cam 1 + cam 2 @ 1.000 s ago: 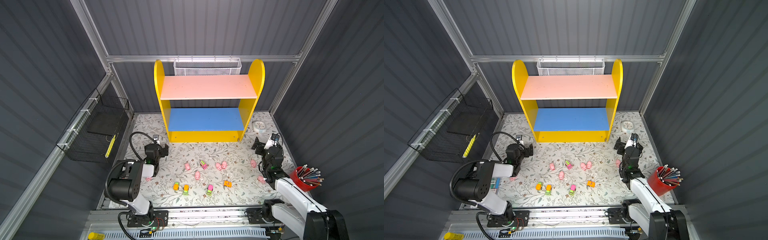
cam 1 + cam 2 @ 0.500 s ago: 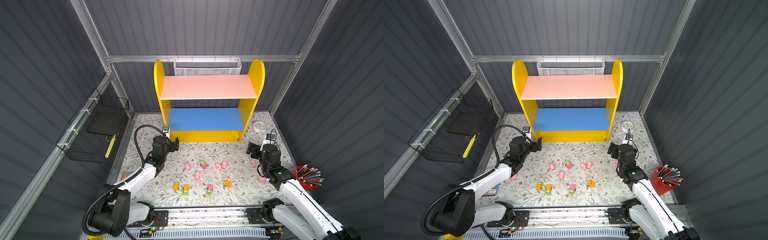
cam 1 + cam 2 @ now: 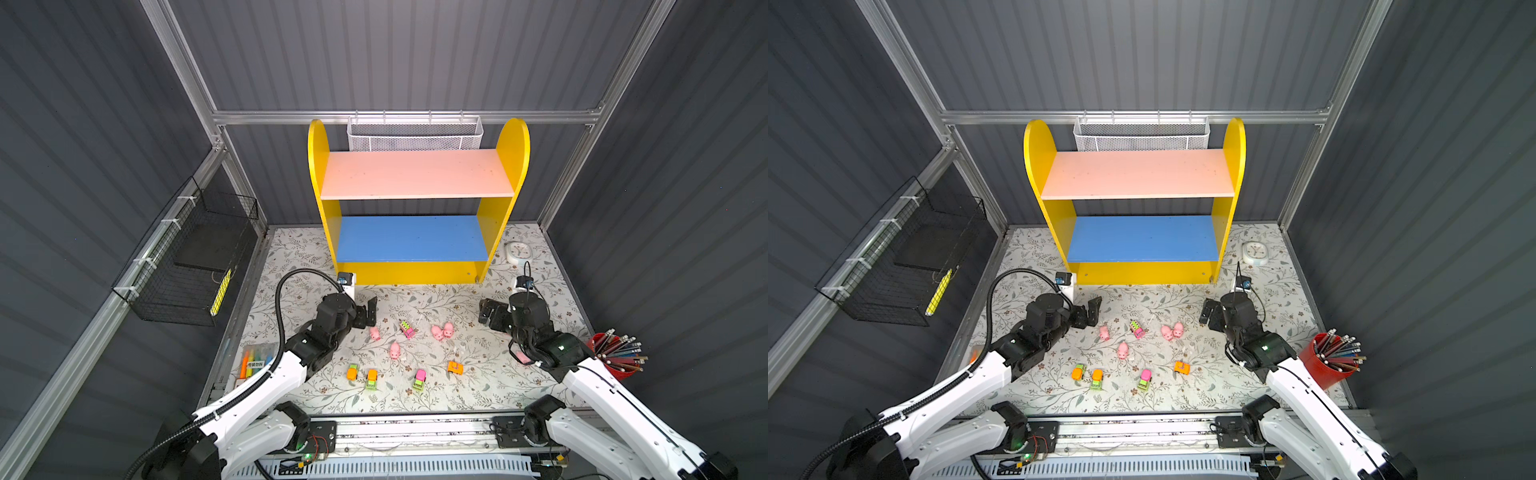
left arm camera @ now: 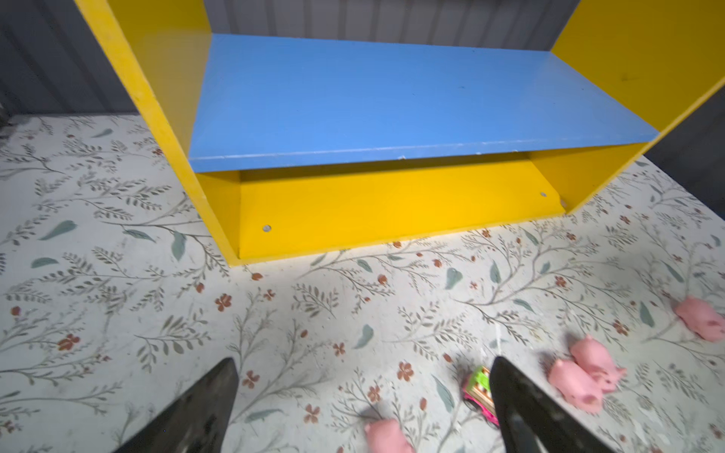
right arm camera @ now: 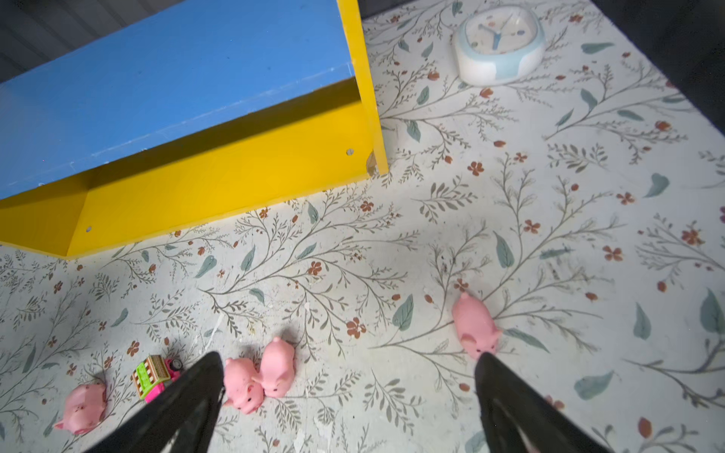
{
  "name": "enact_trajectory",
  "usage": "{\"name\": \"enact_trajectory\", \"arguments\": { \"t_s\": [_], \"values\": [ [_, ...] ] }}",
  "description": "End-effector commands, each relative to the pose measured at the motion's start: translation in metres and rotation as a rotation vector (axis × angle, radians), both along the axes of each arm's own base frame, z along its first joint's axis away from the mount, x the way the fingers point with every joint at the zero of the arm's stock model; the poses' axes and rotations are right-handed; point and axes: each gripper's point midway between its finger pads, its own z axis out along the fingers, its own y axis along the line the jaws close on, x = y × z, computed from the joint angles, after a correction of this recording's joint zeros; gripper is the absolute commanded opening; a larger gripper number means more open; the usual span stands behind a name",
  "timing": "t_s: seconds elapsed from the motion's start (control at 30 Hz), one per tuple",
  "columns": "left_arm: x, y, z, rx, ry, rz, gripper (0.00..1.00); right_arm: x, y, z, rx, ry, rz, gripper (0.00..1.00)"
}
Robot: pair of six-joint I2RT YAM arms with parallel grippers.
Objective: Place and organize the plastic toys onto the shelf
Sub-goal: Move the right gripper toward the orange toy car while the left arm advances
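Observation:
The shelf (image 3: 490, 232) stands at the back of the floral mat, and its pink upper board (image 3: 415, 174) and blue lower board (image 3: 411, 239) are bare. The plastic toys lie on the mat in front of it: pink pigs (image 3: 375, 332) (image 3: 441, 331) (image 5: 474, 325) and small vehicles (image 3: 408, 329) (image 3: 372, 379) (image 3: 455, 367). My left gripper (image 3: 371, 311) (image 4: 363, 362) hovers open just left of the nearest pig (image 4: 386, 435). My right gripper (image 3: 486, 311) (image 5: 349, 355) is open, between a pair of pigs (image 5: 257, 374) and the single one. Neither gripper holds anything.
A round white clock (image 3: 517, 252) lies right of the shelf. A red cup of pencils (image 3: 615, 357) stands by the right arm. A pack of markers (image 3: 255, 361) lies at the mat's left edge. A black wire basket (image 3: 191, 266) hangs on the left wall and a white mesh basket (image 3: 415, 135) behind the shelf.
Both arms have moved inward over the mat, and both grippers now sit closer to the toys. The toys have not moved.

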Motion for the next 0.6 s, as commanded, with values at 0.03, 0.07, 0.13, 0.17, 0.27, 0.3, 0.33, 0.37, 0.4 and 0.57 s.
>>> {"name": "enact_trajectory", "arguments": {
  "t_s": [0.03, 0.07, 0.13, 0.17, 0.27, 0.3, 0.33, 0.37, 0.4, 0.57],
  "values": [
    [-0.015, -0.005, 0.003, -0.037, 0.049, 0.021, 1.00, -0.011, -0.002, -0.010, -0.008, 0.106, -0.017, 0.99],
    [-0.018, -0.009, 0.003, -0.038, 0.057, 0.011, 1.00, -0.012, -0.001, -0.013, -0.013, 0.115, -0.009, 0.99],
    [-0.024, -0.018, 0.003, -0.043, 0.068, -0.009, 1.00, -0.013, 0.001, -0.016, -0.014, 0.114, 0.012, 0.99],
    [-0.027, -0.023, 0.001, -0.042, 0.076, -0.026, 1.00, -0.013, -0.001, -0.017, -0.018, 0.113, 0.007, 0.99],
    [-0.033, -0.035, -0.003, -0.021, 0.093, -0.048, 1.00, -0.015, 0.003, -0.017, -0.015, 0.112, 0.042, 0.99],
    [-0.034, -0.038, -0.003, -0.012, 0.099, -0.051, 1.00, -0.016, 0.004, -0.017, -0.016, 0.121, 0.050, 0.99],
    [-0.035, -0.040, -0.004, -0.003, 0.104, -0.055, 1.00, -0.017, 0.005, -0.017, -0.020, 0.131, 0.060, 0.98],
    [-0.036, -0.042, -0.004, 0.003, 0.114, -0.060, 1.00, -0.018, 0.006, -0.019, -0.024, 0.148, 0.072, 0.98],
    [-0.037, -0.043, -0.005, 0.008, 0.124, -0.063, 1.00, -0.020, 0.007, -0.019, -0.030, 0.165, 0.083, 0.97],
    [-0.046, -0.043, -0.007, 0.018, 0.165, -0.068, 1.00, -0.033, 0.019, -0.025, 0.011, 0.258, 0.137, 0.92]
  ]
}}
